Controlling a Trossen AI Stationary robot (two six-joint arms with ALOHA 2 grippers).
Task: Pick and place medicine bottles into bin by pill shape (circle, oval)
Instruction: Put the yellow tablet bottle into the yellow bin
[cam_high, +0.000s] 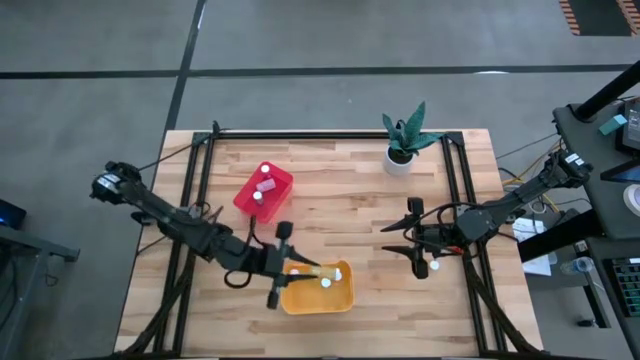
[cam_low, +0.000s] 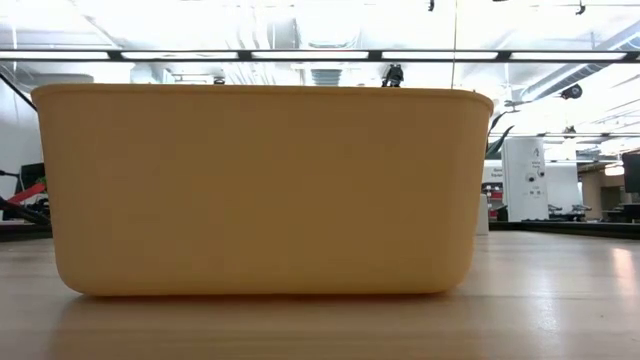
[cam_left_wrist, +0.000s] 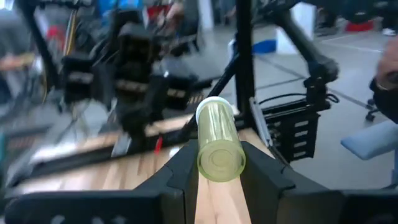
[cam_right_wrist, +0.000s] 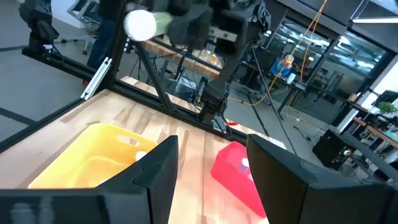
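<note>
Both arms are matte black, slim jointed links with bulkier blocky wrists. Left gripper (cam_left_wrist: 221, 177) has two flat, angular black fingers with chamfered inner faces; right gripper (cam_right_wrist: 208, 171) has the same finger shape. Thin black cables loop loosely along both forearms.

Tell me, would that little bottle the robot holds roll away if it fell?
Probably. The bottle is a smooth round tube lying sideways in the left gripper, so it would likely roll. It looks like light, clear plastic, so it may bounce rather than break. Above the yellow bin, it might land inside.
</note>
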